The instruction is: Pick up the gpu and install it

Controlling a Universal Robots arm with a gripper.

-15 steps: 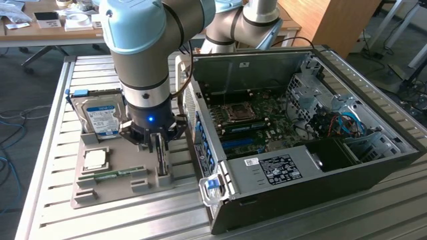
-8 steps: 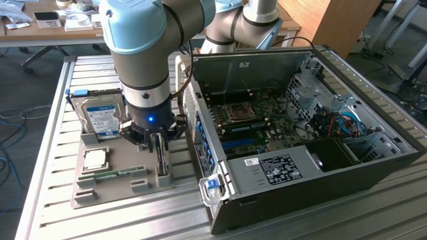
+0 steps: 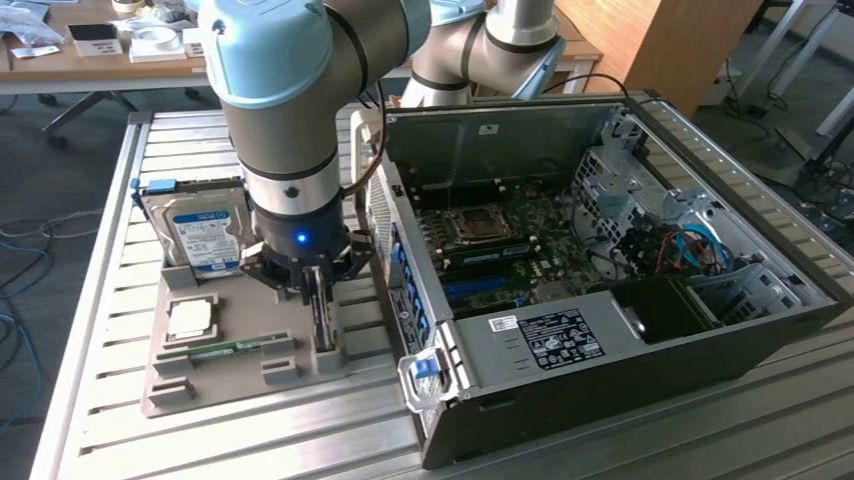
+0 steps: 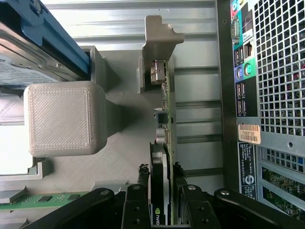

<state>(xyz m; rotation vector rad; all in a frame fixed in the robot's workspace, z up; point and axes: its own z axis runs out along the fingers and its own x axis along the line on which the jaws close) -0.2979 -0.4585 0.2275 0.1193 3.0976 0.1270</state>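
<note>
The gripper is lowered over the gpu, which stands on its edge in the grey holder tray, just beside the computer case. In the wrist view, the gripper straddles the card's dark end, with the gpu running away to its pale bracket. It has closed on the card, and most likely grips it. The hard drive stands on the tray's far side from the case.
</note>
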